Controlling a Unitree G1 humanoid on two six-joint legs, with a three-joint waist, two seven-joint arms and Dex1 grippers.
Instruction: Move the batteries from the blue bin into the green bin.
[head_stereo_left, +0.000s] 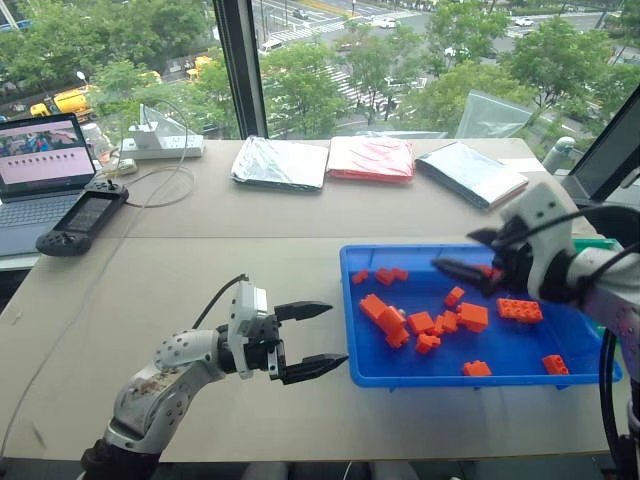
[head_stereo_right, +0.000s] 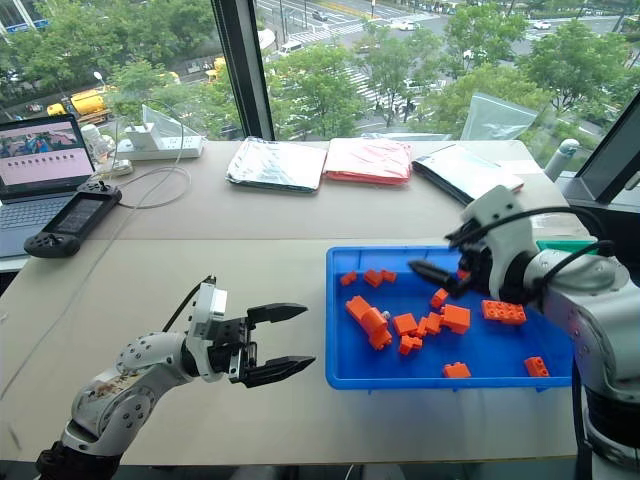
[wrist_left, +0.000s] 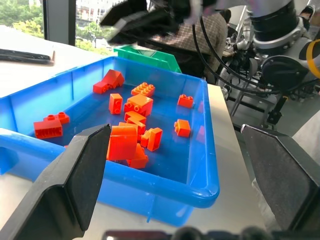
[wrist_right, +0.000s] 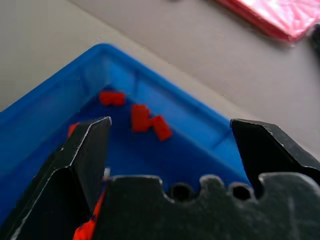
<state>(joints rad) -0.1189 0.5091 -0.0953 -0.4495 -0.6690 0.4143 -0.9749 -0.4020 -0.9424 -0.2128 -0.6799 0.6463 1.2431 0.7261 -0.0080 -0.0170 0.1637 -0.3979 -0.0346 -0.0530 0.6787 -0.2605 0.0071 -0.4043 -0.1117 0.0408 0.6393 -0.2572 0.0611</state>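
right hand wide, empty, over the blue bin far side. left hand wide, empty, above the counter just beside the bin's near left corner. orange bricks in the bin. green bin to the right of it. can't spot batteries.

**Setting: upper-floor office or lab test bench**

Long beige table set against floor-to-ceiling windows; treetops and a street with cars lie far below, so the room sits several storeys up. On the table: an open laptop, a handheld controller and a white power strip with cables trailing. Foil and red pouches lie side by side near the glass. A blue tray of orange toy bricks sits as sorting material (test rig, not production). Left wrist view shows more cabling and equipment frames behind the table.
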